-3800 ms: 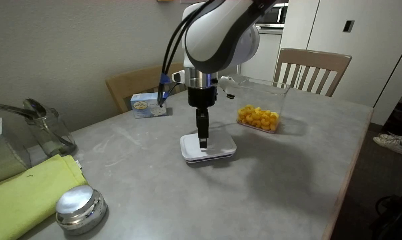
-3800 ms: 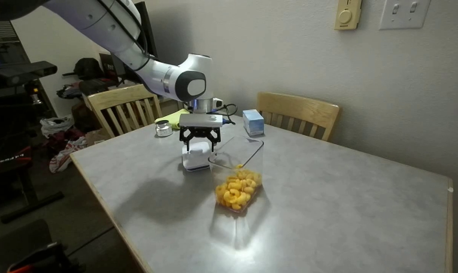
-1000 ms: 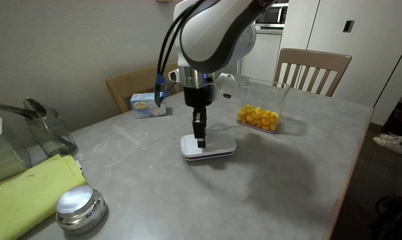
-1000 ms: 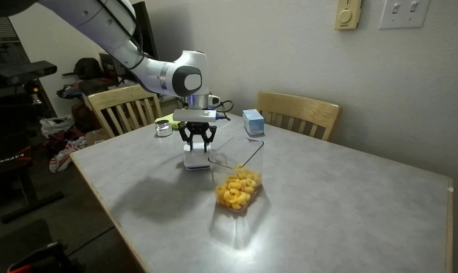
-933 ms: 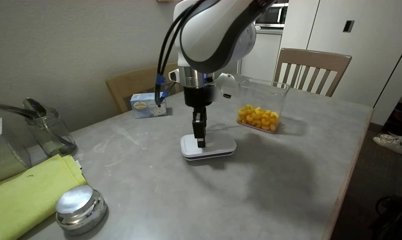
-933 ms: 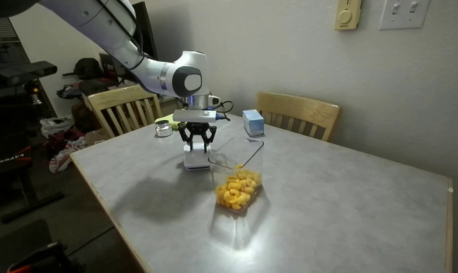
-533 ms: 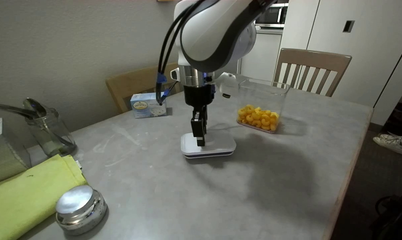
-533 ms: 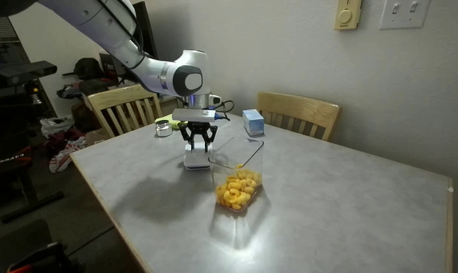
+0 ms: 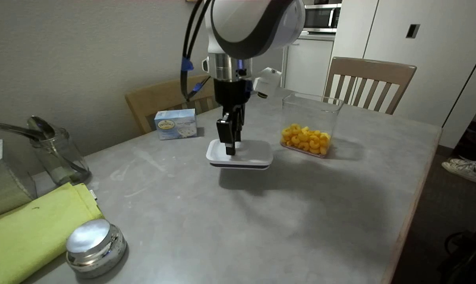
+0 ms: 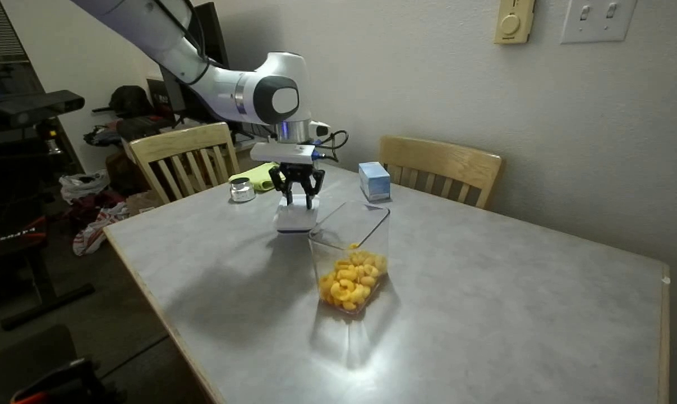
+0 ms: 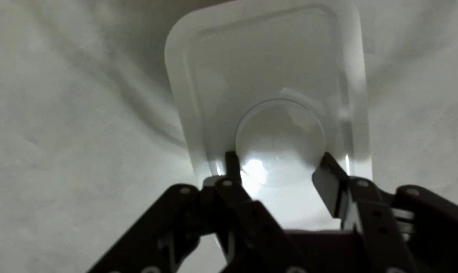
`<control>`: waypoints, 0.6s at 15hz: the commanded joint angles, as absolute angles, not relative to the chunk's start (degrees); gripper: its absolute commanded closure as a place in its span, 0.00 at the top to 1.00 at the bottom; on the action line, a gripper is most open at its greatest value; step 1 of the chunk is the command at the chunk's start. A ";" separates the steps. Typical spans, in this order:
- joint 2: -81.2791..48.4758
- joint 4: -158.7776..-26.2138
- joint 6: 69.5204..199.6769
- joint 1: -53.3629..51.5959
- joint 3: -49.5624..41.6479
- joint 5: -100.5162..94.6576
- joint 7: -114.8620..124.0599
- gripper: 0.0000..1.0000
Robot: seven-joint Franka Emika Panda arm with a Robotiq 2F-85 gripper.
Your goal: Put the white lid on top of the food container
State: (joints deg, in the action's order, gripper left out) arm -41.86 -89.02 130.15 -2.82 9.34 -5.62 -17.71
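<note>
A black robot gripper (image 11: 280,167) pinches the round raised centre of a white lid (image 9: 251,154), its fingers (image 11: 329,185) set on opposite sides, and holds it clear of a gray table (image 9: 190,236), a soft shadow (image 9: 241,182) falling below. The wrist view is dim around the fingertips, and the exact line of contact is hard to make out. Near the lid but apart from it, the clear food container (image 9: 308,114) stands upright, yellow-orange food pieces (image 10: 352,278) heaped in its lower part. Visible in both exterior views, a blue-and-white box (image 9: 176,124) sits farther back; a shiny metal jar (image 9: 96,248) stands just beside a folded yellow cloth (image 9: 36,232), with a glass jar (image 9: 62,165) of cutlery (image 9: 42,127) past it in an exterior view.
</note>
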 commanded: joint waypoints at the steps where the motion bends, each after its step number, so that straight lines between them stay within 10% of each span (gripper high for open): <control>1: -36.71 -92.26 129.77 -2.67 8.66 -4.28 -16.18 0.26; 9: -28.63 -95.91 130.37 -1.98 7.97 -3.55 -14.74 0.26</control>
State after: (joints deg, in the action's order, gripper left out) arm -33.82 -91.37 130.16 -2.37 8.64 -4.94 -14.69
